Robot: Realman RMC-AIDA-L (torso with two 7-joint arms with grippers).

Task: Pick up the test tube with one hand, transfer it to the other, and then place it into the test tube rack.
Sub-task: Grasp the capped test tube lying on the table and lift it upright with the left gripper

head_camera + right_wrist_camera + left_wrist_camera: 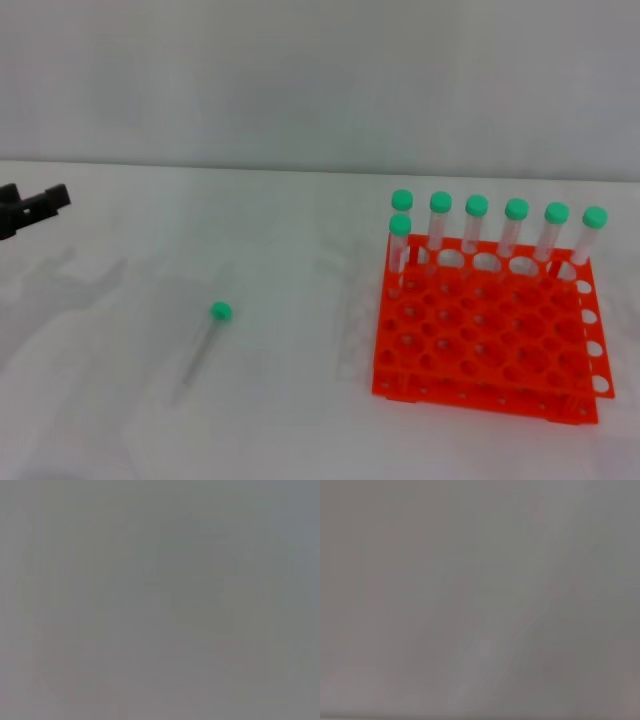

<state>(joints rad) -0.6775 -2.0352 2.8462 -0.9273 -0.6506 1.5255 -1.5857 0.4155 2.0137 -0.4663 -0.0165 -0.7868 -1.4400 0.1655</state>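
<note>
Head view: I see only the left tool (40,205) at the left edge, above the bench (280,420), touching nothing.
Left tool: black prongs pointing right, holding nothing; I cannot tell how far apart they are.
Right tool: out of sight.
Tube (203,345): flat on the bench, green cap at the far end, well left of the rack (480,335).
Rack: seven capped tubes (476,222) upright in its far holes.
Wrist views: plain grey blur.

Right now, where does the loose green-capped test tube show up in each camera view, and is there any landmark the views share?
Head view: the test tube lies flat on the white table, left of the orange test tube rack, cap pointing away.
Left wrist view: not in it; only plain grey.
Right wrist view: not in it; only plain grey.
Shared landmark: none can be made out.
</note>
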